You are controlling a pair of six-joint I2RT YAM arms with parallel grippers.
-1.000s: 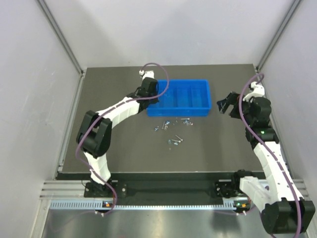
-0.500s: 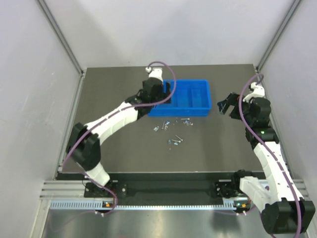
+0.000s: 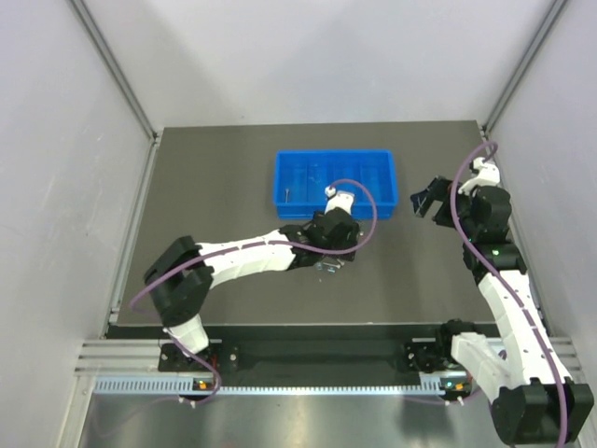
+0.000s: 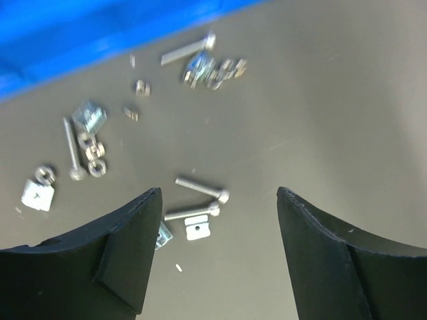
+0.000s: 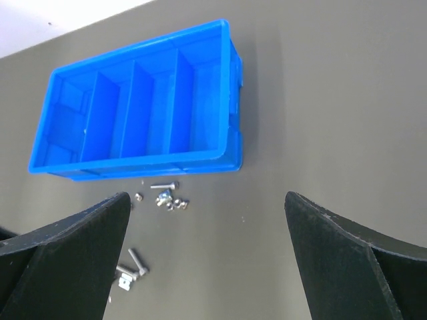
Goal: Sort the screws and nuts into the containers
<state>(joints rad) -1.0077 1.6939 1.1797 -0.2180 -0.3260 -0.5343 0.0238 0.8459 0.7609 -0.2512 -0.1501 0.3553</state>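
The blue tray (image 3: 395, 183) of containers lies at the back of the mat, and a small silvery piece (image 3: 289, 194) lies in its left compartment. In front of the tray, loose screws (image 4: 202, 189) and nuts (image 4: 90, 152) lie scattered on the dark mat. My left gripper (image 4: 219, 192) hovers open over two screws and a small plate nut (image 4: 199, 229), with nothing between its fingers. In the top view my left gripper (image 3: 328, 258) covers most of the pile. My right gripper (image 3: 424, 201) stands open and empty to the right of the tray (image 5: 230, 100), looking down on nuts (image 5: 168, 200) and screws (image 5: 137, 262).
Square plate nuts (image 4: 37, 195) lie among the fasteners. Grey walls with metal rails close in the mat on both sides. The left arm's purple cable (image 3: 368, 210) loops over the tray's front edge.
My left arm has swung from the tray's left compartment down to the loose pile in front of the tray, and its jaws have opened. The right arm has not moved.
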